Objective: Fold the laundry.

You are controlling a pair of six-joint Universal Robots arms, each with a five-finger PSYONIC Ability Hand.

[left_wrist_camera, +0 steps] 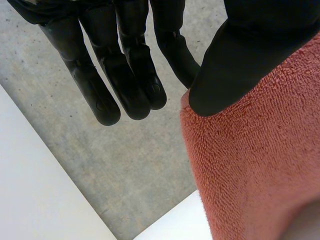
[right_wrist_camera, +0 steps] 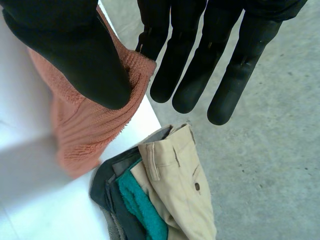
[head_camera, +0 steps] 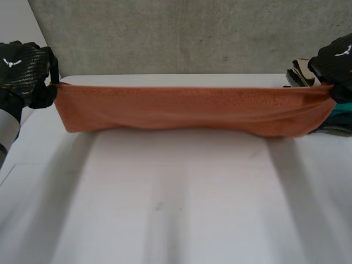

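Orange towel [head_camera: 192,110] taut between left hand [head_camera: 25,69] and right hand [head_camera: 336,60]

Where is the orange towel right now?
In the head view the orange towel is stretched across the white table's far side, pinched at its ends by the left hand and right hand.

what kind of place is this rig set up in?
Probably a lab or test bay, not a home: plain white table, bare concrete around it, and a pile of clothes at the table's edge.
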